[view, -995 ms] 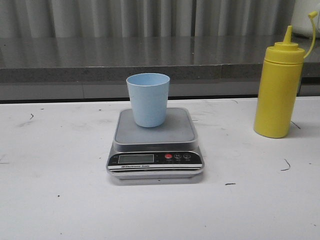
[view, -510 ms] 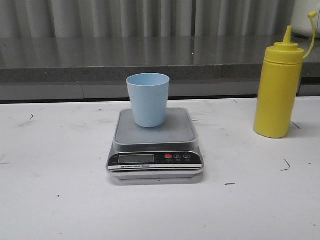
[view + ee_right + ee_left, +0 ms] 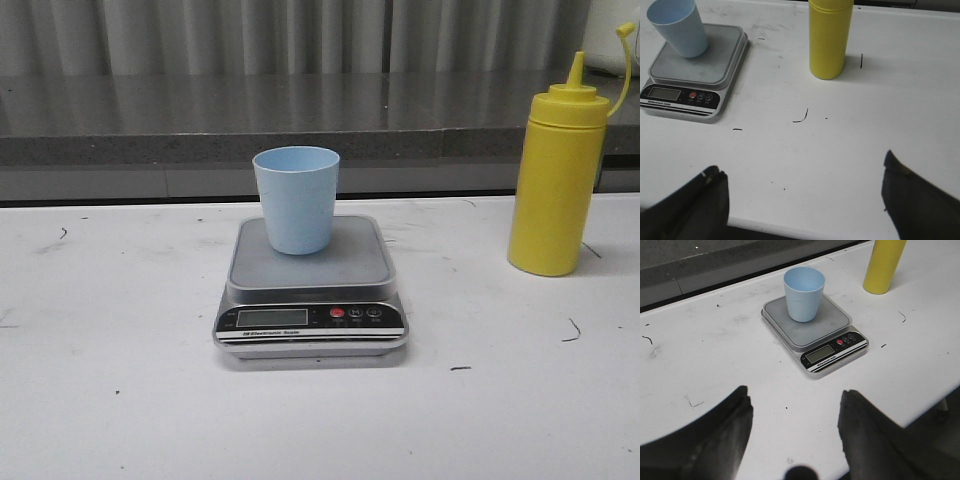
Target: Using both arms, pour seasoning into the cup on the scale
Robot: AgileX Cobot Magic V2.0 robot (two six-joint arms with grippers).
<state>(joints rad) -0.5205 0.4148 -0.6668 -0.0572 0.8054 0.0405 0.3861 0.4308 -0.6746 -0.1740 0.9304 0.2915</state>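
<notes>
Cup (image 3: pixel 296 198) stands upright on the rear half of the scale (image 3: pixel 310 287) platform, mid-table, display and buttons facing the near edge — presumably so the readout stays visible while pouring. Seasoning bottle (image 3: pixel 556 170) stands upright on the table (image 3: pixel 120 400) toward the far right corner, well apart from the scale, on the right arm's side, so likely that arm's pick. Cap hangs off on its strap, nozzle looks uncovered, ready to pour.

Neither arm shows in the front view. Left gripper (image 3: pixel 795 425) hovers over the near edge, fingers (image 3: pixel 725 435) partly open, nothing between them. Right gripper (image 3: pixel 805 200) likewise near the near edge, fingers (image 3: pixel 700 200) spread wide, empty, bottle ahead of it. Nothing grasped yet; task looks not started.

Hard to tell: LCD digits unreadable. Cup interior not visible in the front view; the left wrist view shows only part of the inside, contents unclear. Bottle is opaque, fill level unknown. Bottle top is cut off in both wrist views. Fingertips are blurred and cropped in the wrist views.
</notes>
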